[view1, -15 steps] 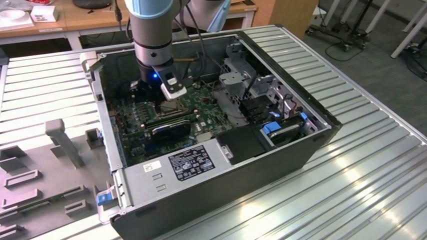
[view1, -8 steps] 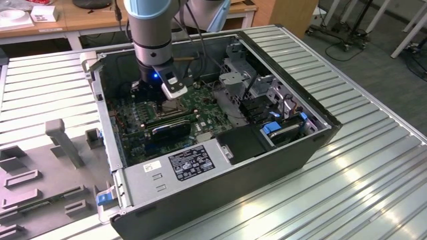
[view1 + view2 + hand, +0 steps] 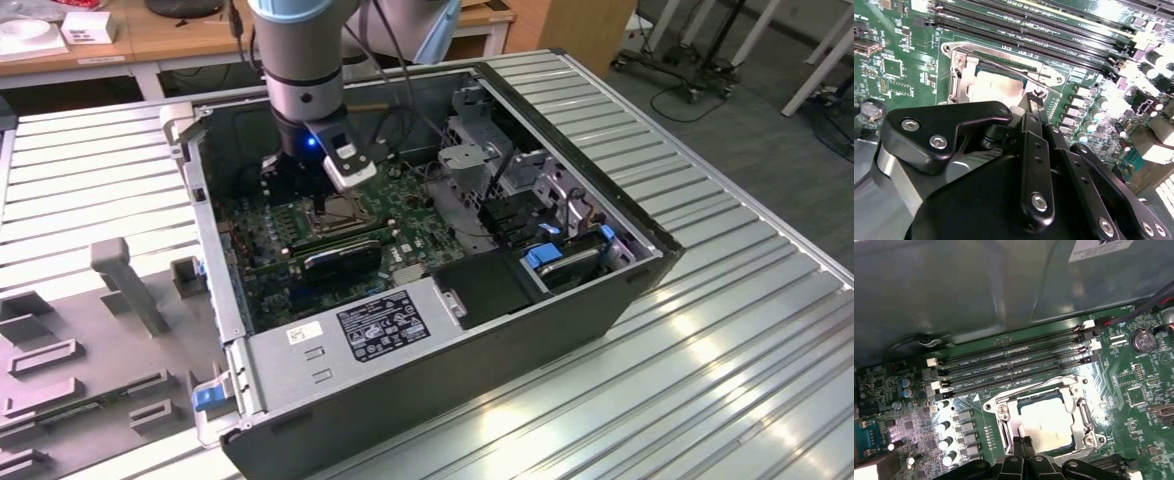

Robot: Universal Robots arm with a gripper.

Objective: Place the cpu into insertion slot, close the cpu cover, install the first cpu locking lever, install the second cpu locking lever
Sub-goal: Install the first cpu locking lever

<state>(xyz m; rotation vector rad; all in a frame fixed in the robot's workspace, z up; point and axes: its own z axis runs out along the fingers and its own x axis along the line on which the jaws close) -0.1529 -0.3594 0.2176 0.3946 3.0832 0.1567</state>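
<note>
One cpu (image 3: 1046, 422) lies flat in the insertion slot (image 3: 1004, 426), silvery top facing up; being square, it has no clear long axis, and its edges run parallel with the socket's rim. In the first wrist view it sits in the lower middle of the frame, and in the second wrist view the cpu (image 3: 995, 89) shows in the upper middle, partly behind the black gripper body. One cpu cover (image 3: 1076, 390) lies down around the chip, its silver frame bordering the central cut-out through which the metal top shows. A thin wire locking lever (image 3: 1004, 56) runs along the far edge of the socket in the second wrist view, its long axis sloping from upper left to lower right; whether a second lever is seated I cannot tell. Four long memory slots (image 3: 1014, 362) run side by side just beyond the socket on the green board (image 3: 1134, 405). The gripper (image 3: 1024, 444) comes up from the bottom edge of the first wrist view, its two fingertips (image 3: 1018, 442) pressed together with no visible gap, their tips over the near edge of the socket frame; nothing is seen held between them, and whether they touch the metal cannot be told. In the exterior view the gripper (image 3: 334, 197) hangs inside the open computer case (image 3: 641, 270), upper left of centre, directly over the socket.
</note>
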